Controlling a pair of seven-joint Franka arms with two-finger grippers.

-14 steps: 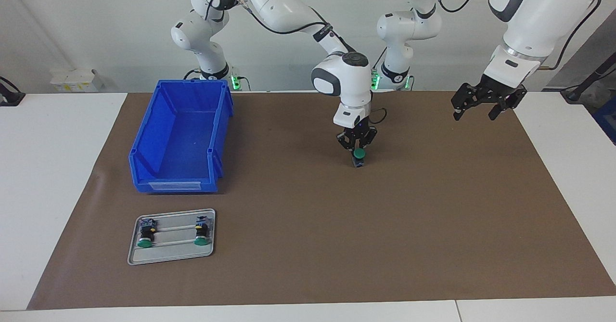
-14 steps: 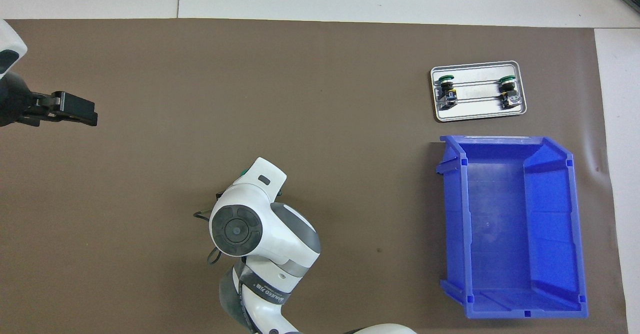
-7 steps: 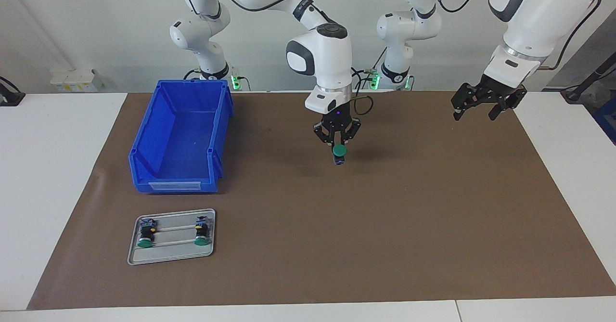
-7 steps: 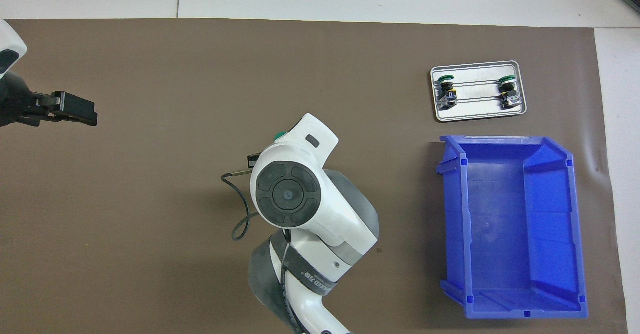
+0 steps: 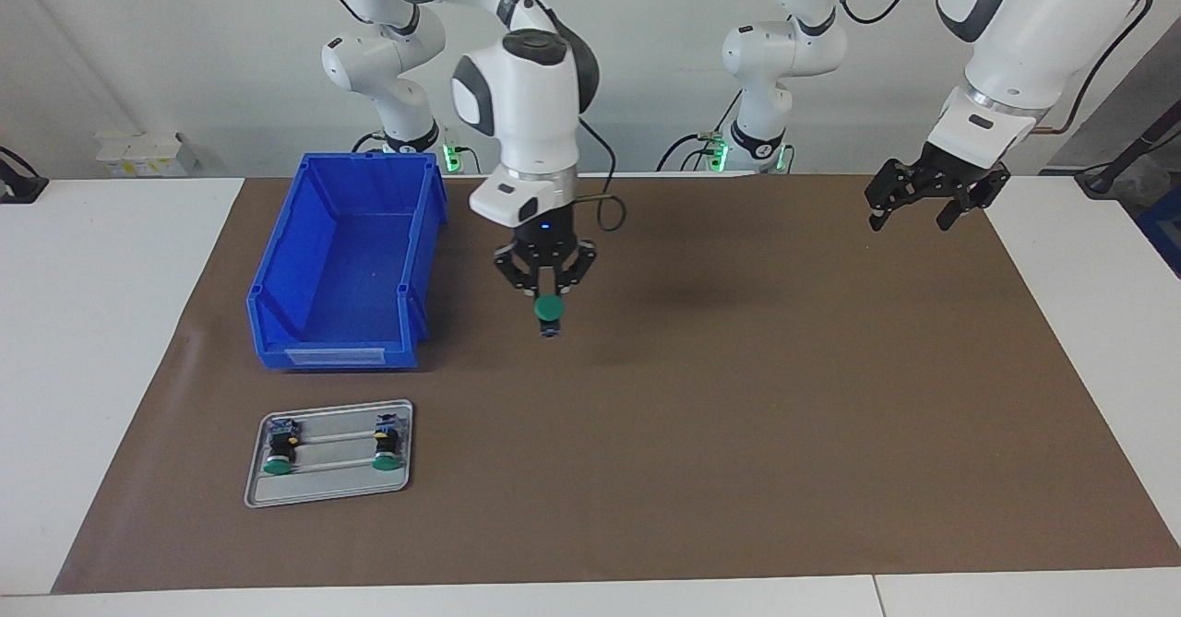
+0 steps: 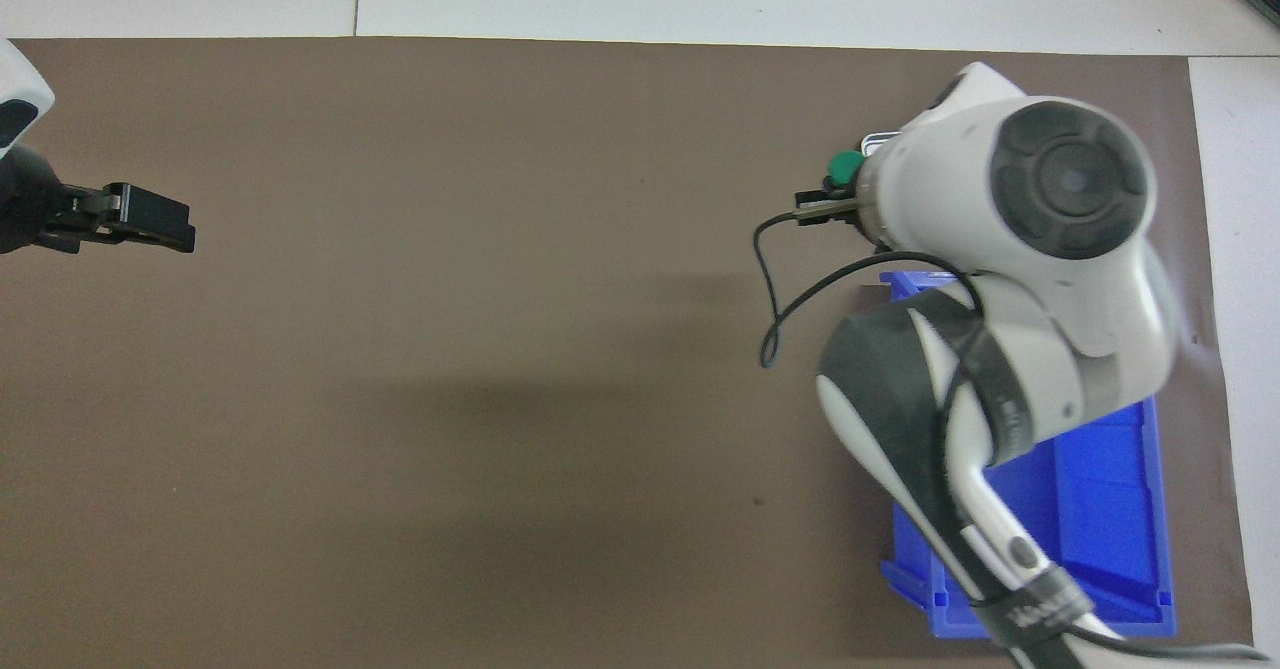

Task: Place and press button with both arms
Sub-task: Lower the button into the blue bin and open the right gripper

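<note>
My right gripper hangs in the air over the brown mat, beside the blue bin, and is shut on the button. The button's green cap faces the camera, with its black body and dark base below. In the overhead view only the green cap shows past the white wrist. Two more buttons that look the same lie on a grey metal tray. My left gripper is open and empty. It waits raised over the mat's edge at the left arm's end, and shows in the overhead view.
An open blue bin stands on the mat at the right arm's end, nearer to the robots than the tray. In the overhead view the right arm covers the tray and part of the bin. White table surrounds the mat.
My right gripper has lifted the button off the middle of the mat and carried it toward the right arm's end, up to beside the blue bin. The left arm has not moved.
</note>
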